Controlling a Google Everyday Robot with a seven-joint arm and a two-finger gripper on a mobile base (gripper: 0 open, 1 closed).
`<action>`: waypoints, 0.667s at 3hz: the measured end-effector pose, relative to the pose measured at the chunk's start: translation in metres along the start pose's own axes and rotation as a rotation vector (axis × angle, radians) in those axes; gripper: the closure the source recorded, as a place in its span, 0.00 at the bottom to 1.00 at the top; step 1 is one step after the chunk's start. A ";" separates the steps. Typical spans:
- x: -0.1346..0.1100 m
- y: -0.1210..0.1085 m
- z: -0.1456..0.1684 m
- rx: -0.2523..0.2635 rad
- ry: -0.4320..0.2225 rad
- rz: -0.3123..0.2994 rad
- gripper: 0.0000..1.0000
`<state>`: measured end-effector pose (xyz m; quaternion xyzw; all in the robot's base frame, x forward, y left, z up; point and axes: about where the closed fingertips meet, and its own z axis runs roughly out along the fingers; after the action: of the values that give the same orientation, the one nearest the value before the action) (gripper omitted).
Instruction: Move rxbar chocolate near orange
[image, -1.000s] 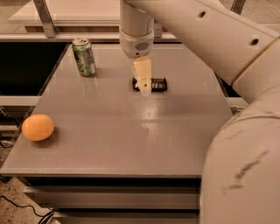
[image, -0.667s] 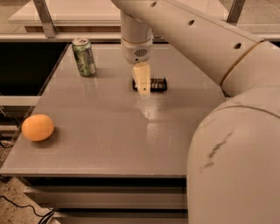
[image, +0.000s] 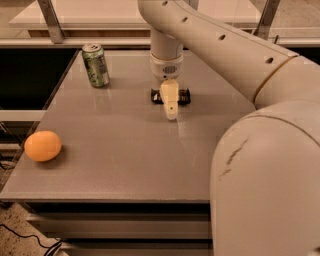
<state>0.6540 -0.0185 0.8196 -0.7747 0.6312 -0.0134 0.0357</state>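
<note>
Lying flat, long axis left-right, rxbar chocolate (image: 184, 96) beneath gripper (image: 170, 108), not yet grasped.

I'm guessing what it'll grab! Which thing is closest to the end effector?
The black rxbar chocolate, right at the end effector mid-table. The can and orange sit far left.

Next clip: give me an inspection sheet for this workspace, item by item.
Surface: grey table, flat and level.
Job's things: rxbar chocolate lies flat towards the back, partly hidden by the claw; orange sits near the front left edge, well apart from it.
Clutter: green soda can, upright, back left.
Grippers: claw points down over the bar; not yet grasped.
Cables: dark cable on the floor, lower left.
Surroundings: metal post and pale shelf behind; robot arm fills the right foreground.
</note>
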 end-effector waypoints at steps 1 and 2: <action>0.013 -0.002 0.010 -0.006 -0.008 0.026 0.16; 0.018 -0.004 0.011 -0.006 -0.011 0.032 0.39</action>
<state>0.6621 -0.0346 0.8089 -0.7648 0.6432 -0.0068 0.0371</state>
